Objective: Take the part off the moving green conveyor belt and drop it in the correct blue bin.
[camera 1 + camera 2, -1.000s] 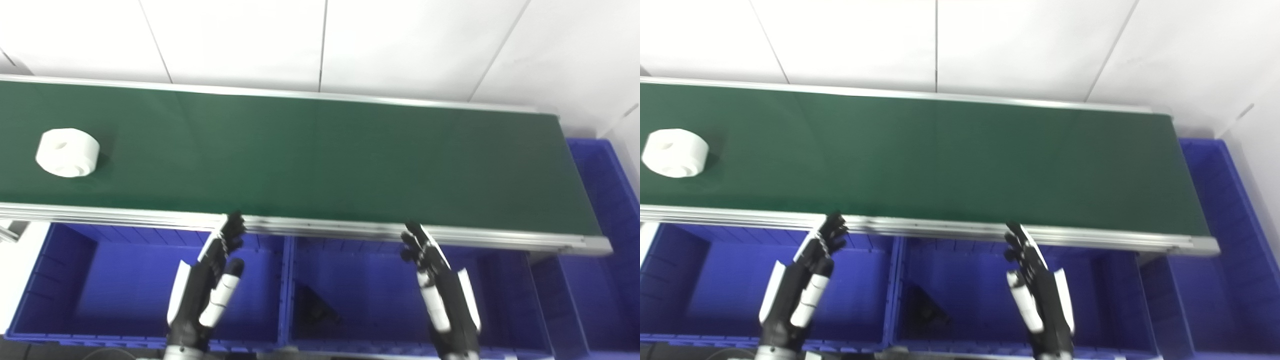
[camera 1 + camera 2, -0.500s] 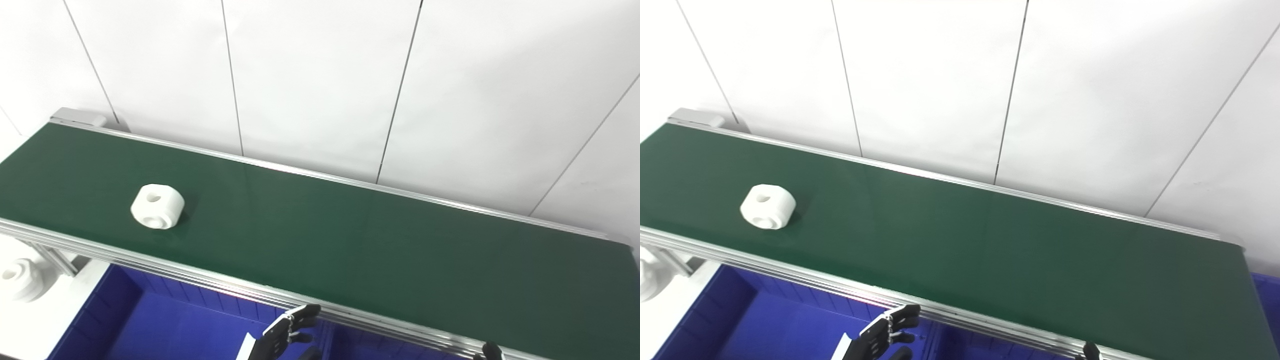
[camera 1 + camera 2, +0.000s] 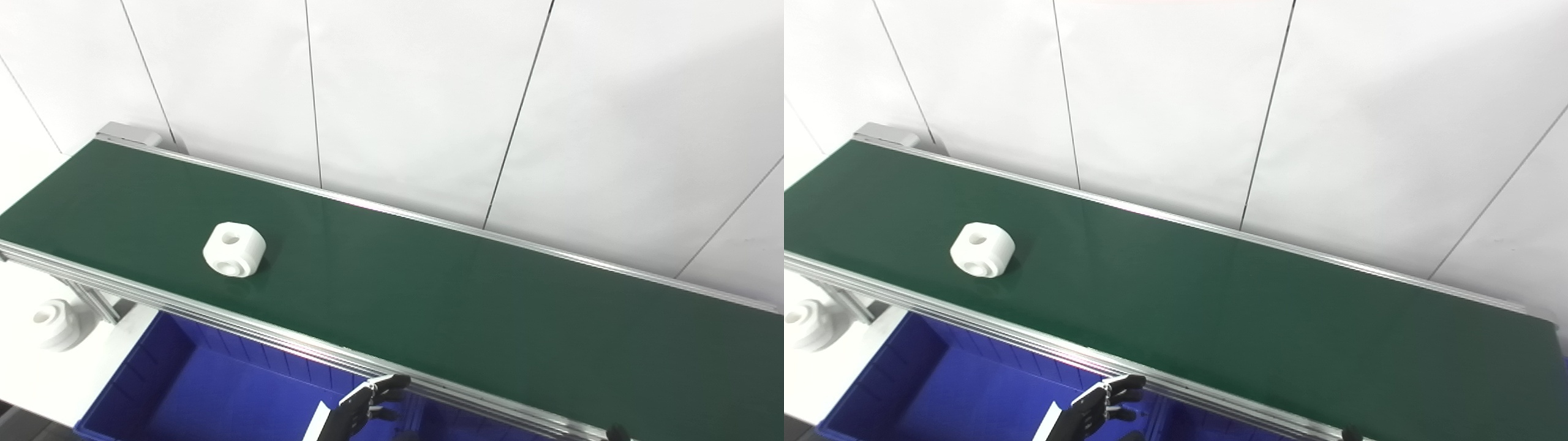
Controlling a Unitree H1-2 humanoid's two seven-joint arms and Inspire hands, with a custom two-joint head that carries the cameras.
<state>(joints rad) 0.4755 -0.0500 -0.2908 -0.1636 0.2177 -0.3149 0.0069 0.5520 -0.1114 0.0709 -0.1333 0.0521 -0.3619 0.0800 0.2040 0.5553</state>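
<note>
The white part [image 3: 234,249] lies untouched on the green conveyor belt [image 3: 429,306]; nothing is picked or binned. The left hand [image 3: 361,409] hangs half closed, empty, over the blue bin [image 3: 202,392]; the right hand's state I cannot tell.

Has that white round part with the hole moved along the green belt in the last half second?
Yes. The white round part has travelled rightward along the green conveyor belt, farther from the grey end cap at the belt's far-left end.
</note>
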